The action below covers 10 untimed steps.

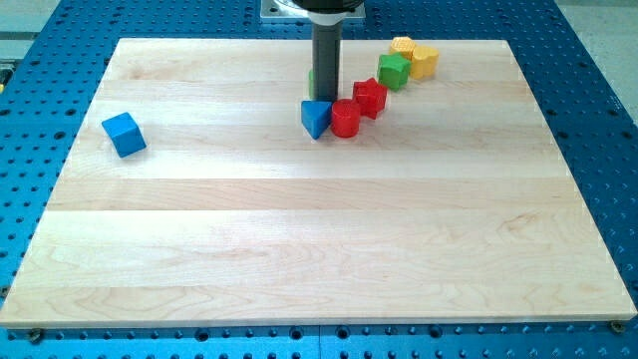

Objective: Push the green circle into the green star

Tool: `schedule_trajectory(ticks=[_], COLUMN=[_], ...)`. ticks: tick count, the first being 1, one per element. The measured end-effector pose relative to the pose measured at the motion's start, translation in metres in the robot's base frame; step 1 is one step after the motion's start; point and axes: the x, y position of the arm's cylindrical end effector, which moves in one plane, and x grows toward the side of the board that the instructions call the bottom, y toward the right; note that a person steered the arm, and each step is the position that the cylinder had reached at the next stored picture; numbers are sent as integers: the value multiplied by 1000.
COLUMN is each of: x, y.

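Observation:
The green circle (pixel 311 84) shows only as a thin green sliver at the left edge of my rod, which hides the rest of it. My tip (pixel 326 100) sits right by it, just above the blue triangle (pixel 316 118). The green star (pixel 394 70) lies to the upper right of the tip, near the board's top edge. A red star (pixel 370 97) lies between my tip and the green star.
A red circle (pixel 345 119) touches the blue triangle's right side. Two yellow blocks (pixel 403 46) (pixel 425 61) sit against the green star's upper right. A blue cube (pixel 124 134) lies alone at the view's left. The wooden board (pixel 299 249) rests on a blue perforated table.

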Motion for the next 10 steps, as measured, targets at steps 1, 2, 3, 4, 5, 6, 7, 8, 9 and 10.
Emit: schedule_trajectory(ticks=[1,2,3,4,5,6,7,8,9,10], x=[-18,7,-30,-45,-49,-49,-74,-80,-80,-80], y=[-19,-35,-43,-18,18,38,-30,-44,-9,7])
